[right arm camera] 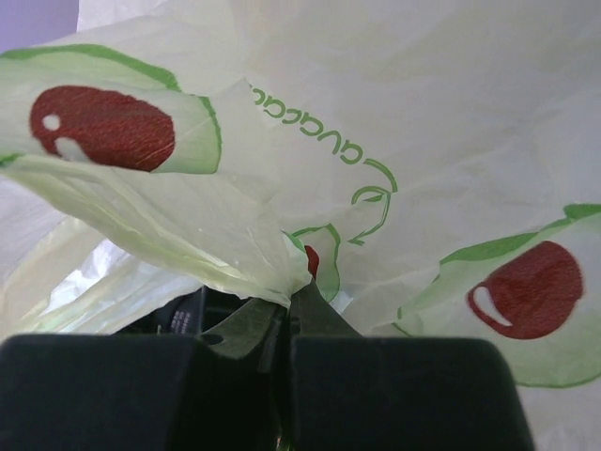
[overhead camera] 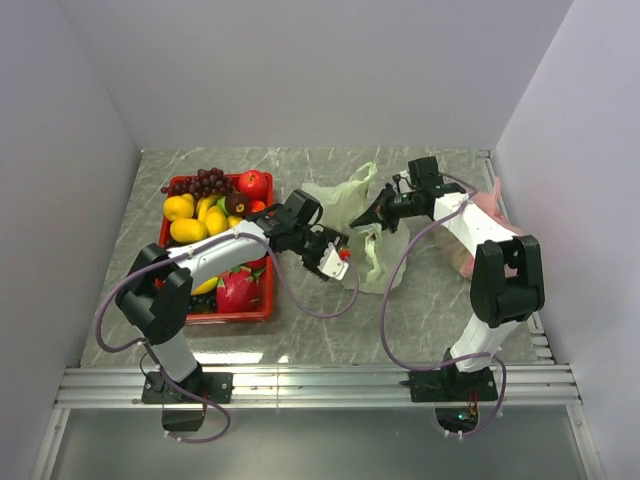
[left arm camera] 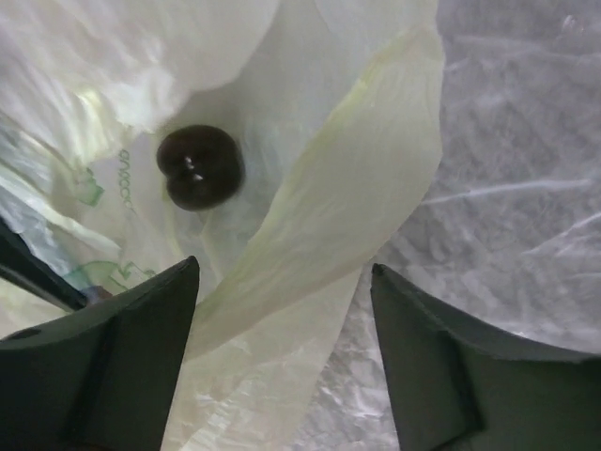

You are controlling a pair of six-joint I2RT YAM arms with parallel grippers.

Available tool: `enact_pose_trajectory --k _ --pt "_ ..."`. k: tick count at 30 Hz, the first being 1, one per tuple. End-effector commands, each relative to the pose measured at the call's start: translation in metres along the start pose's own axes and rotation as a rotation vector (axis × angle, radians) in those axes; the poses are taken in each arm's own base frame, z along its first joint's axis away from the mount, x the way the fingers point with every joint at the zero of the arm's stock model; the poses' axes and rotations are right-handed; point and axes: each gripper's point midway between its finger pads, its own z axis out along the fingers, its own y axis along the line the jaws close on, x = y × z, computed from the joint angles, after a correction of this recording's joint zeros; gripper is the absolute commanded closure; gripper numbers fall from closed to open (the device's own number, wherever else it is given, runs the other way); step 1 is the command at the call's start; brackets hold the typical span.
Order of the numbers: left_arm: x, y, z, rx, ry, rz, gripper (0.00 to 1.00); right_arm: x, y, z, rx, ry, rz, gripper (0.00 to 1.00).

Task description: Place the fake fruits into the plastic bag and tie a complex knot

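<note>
The pale-green plastic bag (overhead camera: 352, 205) with avocado prints lies at the table's middle. My right gripper (overhead camera: 372, 213) is shut on the bag's edge (right arm camera: 282, 282) and holds it up. My left gripper (overhead camera: 335, 262) is open at the bag's mouth, its fingers (left arm camera: 113, 357) either side of a bag fold (left arm camera: 310, 263). A dark round fruit (left arm camera: 199, 167) lies inside the bag. The other fake fruits (overhead camera: 205, 215), yellow mangoes, purple grapes (overhead camera: 200, 182), a red apple (overhead camera: 253, 184) and a pink dragon fruit (overhead camera: 236, 290), lie in a red basket (overhead camera: 262, 305). No knot shows.
A pink bag (overhead camera: 490, 215) lies at the right, behind my right arm. The red basket stands on the left by my left arm. Grey walls close in three sides. A metal rail (overhead camera: 320, 385) runs along the near edge.
</note>
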Motion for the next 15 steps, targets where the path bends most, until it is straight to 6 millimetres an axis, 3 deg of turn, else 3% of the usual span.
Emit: enact_pose_trajectory --k 1,3,4,5,6,11,15 --pt "-0.01 0.016 -0.013 -0.005 0.012 0.071 0.48 -0.011 0.006 -0.014 0.03 -0.05 -0.133 1.0" --pt "-0.021 0.028 -0.039 -0.033 -0.017 0.031 0.65 -0.015 0.003 -0.028 0.092 -0.069 -0.26 1.0" --pt "-0.022 0.016 -0.048 0.002 -0.017 -0.012 0.8 -0.021 -0.002 -0.034 0.135 -0.09 -0.299 1.0" --pt "-0.024 0.014 -0.057 -0.001 -0.015 -0.021 0.89 -0.03 -0.001 -0.045 0.163 -0.114 -0.4 1.0" --pt "-0.026 0.014 -0.076 -0.029 -0.017 -0.026 0.96 -0.027 -0.01 -0.053 0.209 -0.105 -0.412 1.0" --pt "-0.024 -0.007 -0.124 -0.056 -0.008 -0.054 1.0 -0.027 -0.042 -0.089 0.417 -0.183 -0.61 1.0" --pt "-0.028 0.011 -0.162 -0.159 -0.03 -0.096 1.0 -0.005 -0.05 -0.107 0.439 -0.148 -0.648 1.0"
